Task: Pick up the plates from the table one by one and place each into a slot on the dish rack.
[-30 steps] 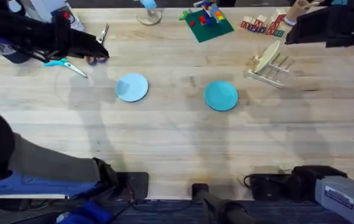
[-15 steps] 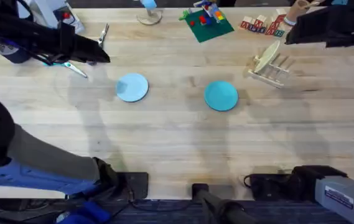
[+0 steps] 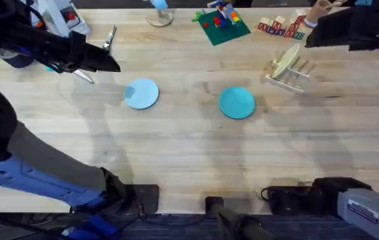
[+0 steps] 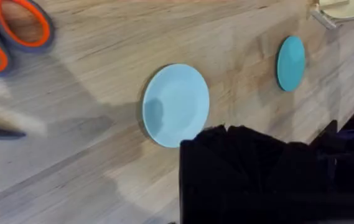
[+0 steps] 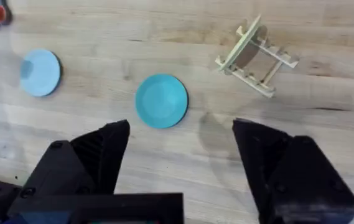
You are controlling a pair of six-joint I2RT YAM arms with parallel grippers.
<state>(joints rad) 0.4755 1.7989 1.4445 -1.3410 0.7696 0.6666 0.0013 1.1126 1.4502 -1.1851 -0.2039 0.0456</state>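
left gripper (image 3: 112,65) shifted slightly, fingers unclear, scissors (image 4: 12,28) cropped

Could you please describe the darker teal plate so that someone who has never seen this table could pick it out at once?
On the light wood table, find the small wooden dish rack with a cream plate in it. The darker teal plate lies flat on the bare wood near the middle, between that rack and a second round plate. That paler sky-blue plate is the only lookalike; this one is deeper in colour.

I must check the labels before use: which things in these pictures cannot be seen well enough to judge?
- Left hand: the left wrist view shows one dark mass, so open or shut is unclear.
- Dish rack: its free slots are too small in the overhead view.
- Scissors: cut off by the left wrist view's edge.
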